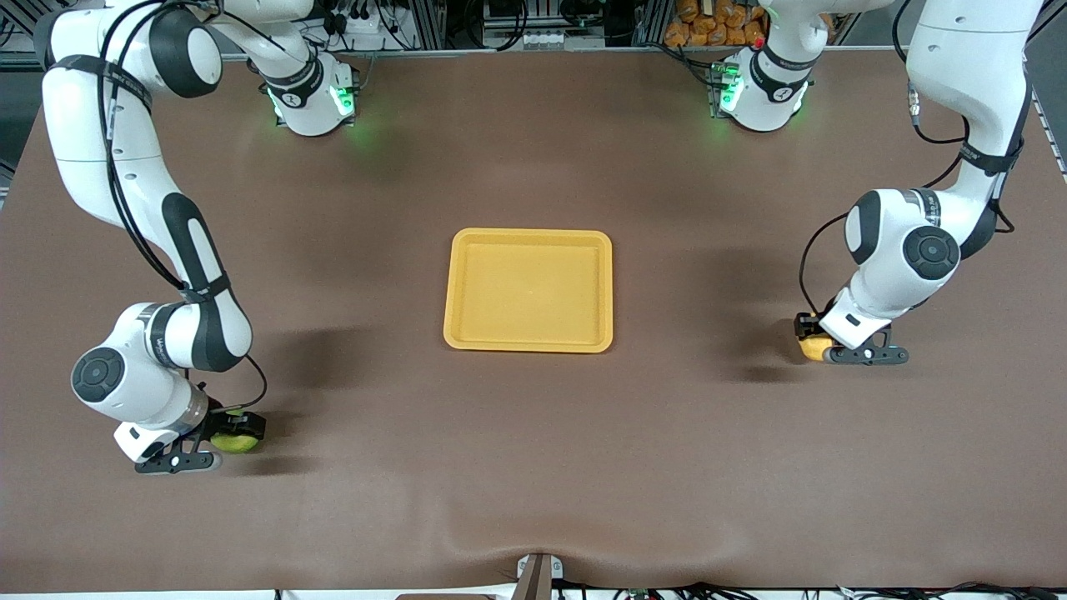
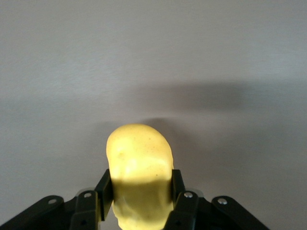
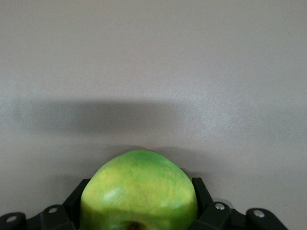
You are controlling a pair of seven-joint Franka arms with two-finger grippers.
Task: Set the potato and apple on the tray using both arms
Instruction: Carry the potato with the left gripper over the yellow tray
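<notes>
The potato (image 2: 139, 175) is clamped between the two black fingers (image 2: 104, 189) of the left gripper (image 2: 139, 194), one pad being pressed against each side of the yellow piece. In the front view the left gripper (image 1: 813, 340) is seen low over the brown table (image 1: 533, 467) toward the left arm's end, with the potato (image 1: 814, 347) showing as a small yellow-orange lump under the white wrist. A shadow is cast on the cloth just beside it; the potato is lifted clear of the surface.

The apple (image 3: 139, 191) is gripped by the right gripper (image 3: 139, 203), whose fingers (image 3: 201, 194) are closed against its rounded green sides, and a dark stem dimple is visible at the lower edge of the right wrist view. In the front view the right gripper (image 1: 233, 432) is found low over the table toward the right arm's end, the apple (image 1: 235, 441) being partly covered by the black finger hardware.

The tray (image 1: 528, 342) lies flat in the middle of the table, between the two arms and well apart from both grippers. It is yellow-orange, rectangular with rounded corners and a raised rim. The spot under the right gripper is nearer to the front camera than the tray, while the spot under the left gripper is about level with the tray's nearer rim.
</notes>
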